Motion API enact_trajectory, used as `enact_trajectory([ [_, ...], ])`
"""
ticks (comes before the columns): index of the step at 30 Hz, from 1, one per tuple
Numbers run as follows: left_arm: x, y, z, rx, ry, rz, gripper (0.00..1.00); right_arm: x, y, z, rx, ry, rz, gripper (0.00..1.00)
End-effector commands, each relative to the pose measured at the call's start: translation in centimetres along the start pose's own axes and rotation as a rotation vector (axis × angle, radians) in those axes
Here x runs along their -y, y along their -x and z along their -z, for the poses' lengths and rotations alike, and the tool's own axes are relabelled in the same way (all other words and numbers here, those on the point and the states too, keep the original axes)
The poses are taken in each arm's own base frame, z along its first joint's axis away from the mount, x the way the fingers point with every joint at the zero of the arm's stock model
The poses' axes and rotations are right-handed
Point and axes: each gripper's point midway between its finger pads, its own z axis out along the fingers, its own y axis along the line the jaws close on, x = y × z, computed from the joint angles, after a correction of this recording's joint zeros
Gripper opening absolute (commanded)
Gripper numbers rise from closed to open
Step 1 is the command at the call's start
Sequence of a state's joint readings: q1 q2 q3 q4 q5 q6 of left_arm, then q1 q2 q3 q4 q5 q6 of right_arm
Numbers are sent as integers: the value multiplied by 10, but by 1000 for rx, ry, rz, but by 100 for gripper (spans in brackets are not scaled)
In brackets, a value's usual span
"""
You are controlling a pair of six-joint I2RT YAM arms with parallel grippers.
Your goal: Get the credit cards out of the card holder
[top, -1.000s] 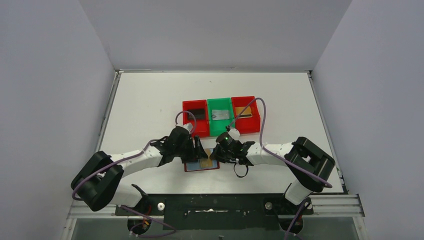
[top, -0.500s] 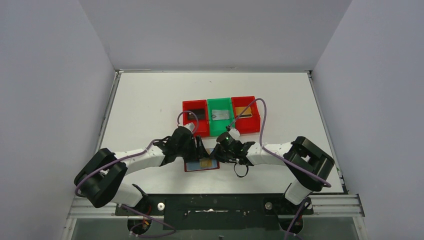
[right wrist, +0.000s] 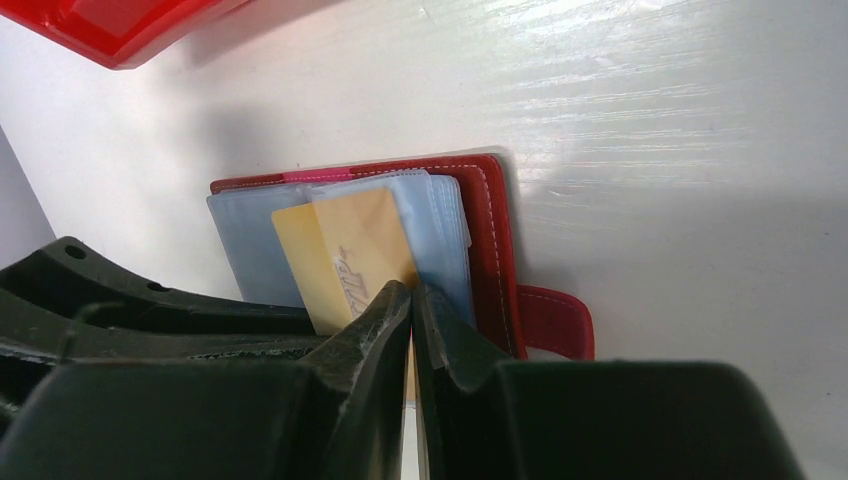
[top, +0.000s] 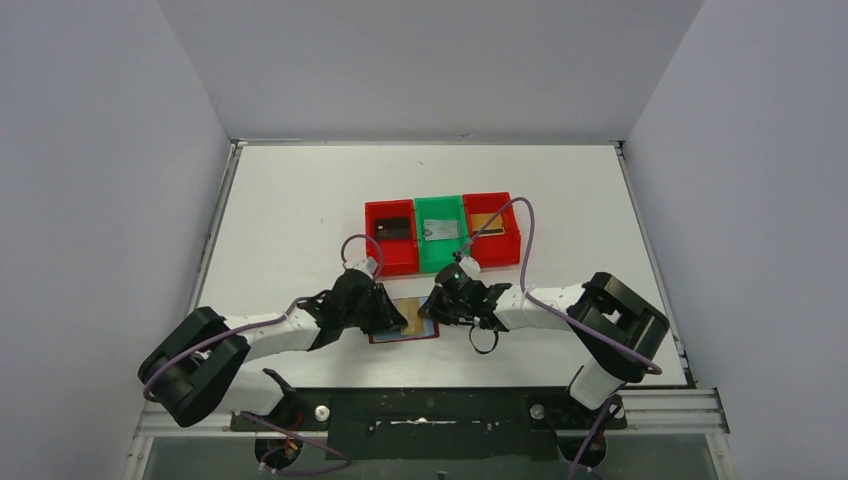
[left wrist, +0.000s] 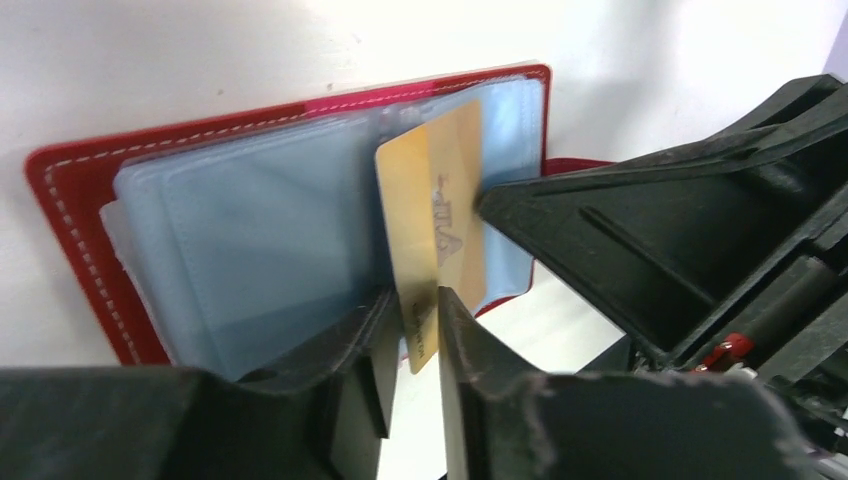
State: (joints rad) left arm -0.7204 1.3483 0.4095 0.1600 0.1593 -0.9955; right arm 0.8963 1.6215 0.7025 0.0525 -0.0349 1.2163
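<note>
The card holder [top: 425,334] lies open on the table near the front edge, its pale blue sleeves [left wrist: 260,230] facing up. It also shows in the right wrist view [right wrist: 495,240] with its snap tab [right wrist: 555,322]. A gold credit card [left wrist: 440,200] sticks partway out of a sleeve, also in the right wrist view [right wrist: 340,250]. My left gripper [left wrist: 415,302] is closing on that card's near edge. My right gripper [right wrist: 412,294] is shut, its tips pressed down on the sleeves beside the card. In the top view both grippers [top: 392,318] [top: 432,308] meet over the holder.
Three bins stand in a row just behind the holder: a red bin [top: 378,212] with a dark card, a green bin [top: 441,205] with a silvery card, a red bin [top: 508,240] with a gold card. Purple cables arc over both wrists.
My left arm has drawn back toward the near edge and lowered over the holder's left side. The right gripper has stayed on the holder.
</note>
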Motion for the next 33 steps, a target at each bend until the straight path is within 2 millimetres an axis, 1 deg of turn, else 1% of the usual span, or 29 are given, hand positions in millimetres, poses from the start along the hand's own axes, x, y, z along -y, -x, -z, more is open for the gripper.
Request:
enact_trajectory([
  [1, 3, 3, 3, 34, -31, 29, 16, 78, -19, -6, -46, -250, 47, 8],
  [6, -2, 5, 7, 54, -21, 37, 9, 77, -18, -7, -42, -251, 48, 9],
  [10, -5, 5, 10, 55, -23, 37, 1, 78, -18, -8, -45, -255, 48, 8],
  [15, -9, 7, 13, 57, -25, 45, 0, 74, -17, -9, -41, -249, 51, 9],
  [20, -15, 11, 17, 60, -16, 53, 0, 76, -16, -7, -36, -259, 50, 9],
  [22, -15, 12, 18, 61, -18, 54, 0, 76, -15, -7, -32, -260, 48, 9],
  [25, -10, 13, 19, 60, -44, 47, 0, 75, -14, -7, -30, -258, 49, 9],
  [26, -8, 13, 19, 58, -56, 43, 1, 74, -14, -7, -30, -257, 52, 9],
  [28, -4, 12, 19, 50, -75, 34, 9, 71, -13, -7, -30, -244, 65, 10],
  [33, 7, 8, 16, 18, -145, 27, 23, 67, -14, -8, -31, -234, 72, 11],
])
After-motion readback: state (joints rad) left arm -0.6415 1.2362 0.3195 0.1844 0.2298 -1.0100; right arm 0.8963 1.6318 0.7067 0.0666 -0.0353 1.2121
